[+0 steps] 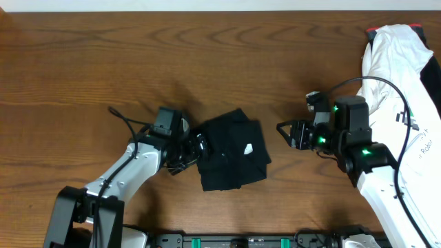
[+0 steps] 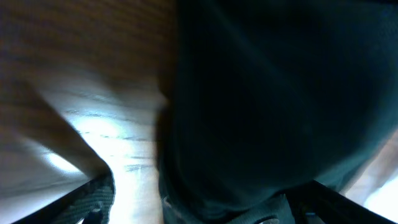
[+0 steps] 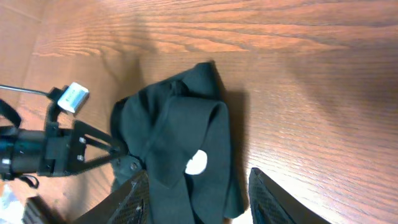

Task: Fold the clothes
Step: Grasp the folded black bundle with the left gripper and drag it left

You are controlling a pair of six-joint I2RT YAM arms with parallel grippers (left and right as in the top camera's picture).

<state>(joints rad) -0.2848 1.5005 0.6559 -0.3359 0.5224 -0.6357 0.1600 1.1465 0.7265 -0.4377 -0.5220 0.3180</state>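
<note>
The shirt (image 1: pixel 231 155) lies on the table (image 1: pixel 138 55), a little below the middle and between the two arms. It is black and it is gathered into a small, thick bundle with several layers one over another, not a flat neat square. A white tag (image 1: pixel 248 147) shows on top, toward the right side of the bundle. One corner of the bundle points up and away from the robot.

The left claw (image 1: pixel 196 147) is at the left edge of the shirt, low on the table. From its own camera the two fingers (image 2: pixel 93 199) stand far apart. The dark cloth fills the space in the middle, and bare wood shows between the left finger and the cloth. So this claw is open and it does not pinch the shirt. If the other finger touches the cloth, I cannot tell, because that view is blurred.

The right claw (image 1: pixel 282 135) is at the right of the shirt, near it but apart from it. Its fingers (image 3: pixel 134 196) are spread about halfway and nothing is between them, so it is open and holds nothing.

A white garment (image 1: pixel 396 76) lies at the far right edge of the table, beside the right arm, well apart from the shirt.
</note>
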